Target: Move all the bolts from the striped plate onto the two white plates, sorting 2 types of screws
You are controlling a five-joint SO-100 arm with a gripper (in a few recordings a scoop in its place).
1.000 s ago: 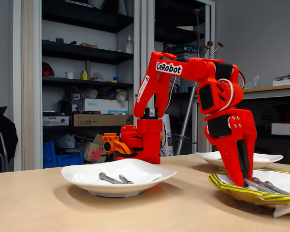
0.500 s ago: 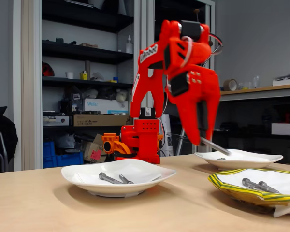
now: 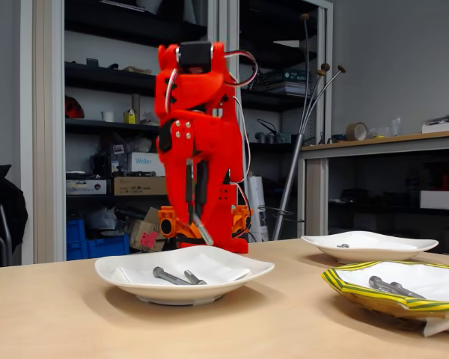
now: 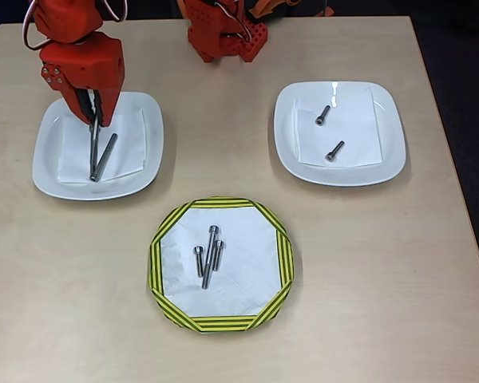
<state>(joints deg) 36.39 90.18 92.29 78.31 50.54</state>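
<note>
My red gripper (image 3: 198, 217) (image 4: 93, 120) hangs over the left white plate (image 3: 135, 280) (image 4: 48, 167), shut on a long bolt (image 3: 203, 230) that slants down from the fingertips. Long bolts (image 3: 168, 277) (image 4: 105, 155) lie on that plate under it. The right white plate (image 3: 404, 247) (image 4: 391, 136) holds two short bolts (image 4: 323, 116) (image 4: 334, 151). The striped plate (image 3: 344, 288) (image 4: 156, 263) sits at the front with one long bolt (image 4: 210, 257) and two shorter ones (image 4: 198, 261) beside it.
The arm's red base (image 4: 219, 32) (image 3: 217, 217) stands at the table's far edge between the two white plates. Bare wooden tabletop (image 4: 223, 144) lies between the plates. Shelves and a bench stand behind the table in the fixed view.
The arm lifted a long bolt out of the striped plate and swung left with it; it now hangs over the left white plate.
</note>
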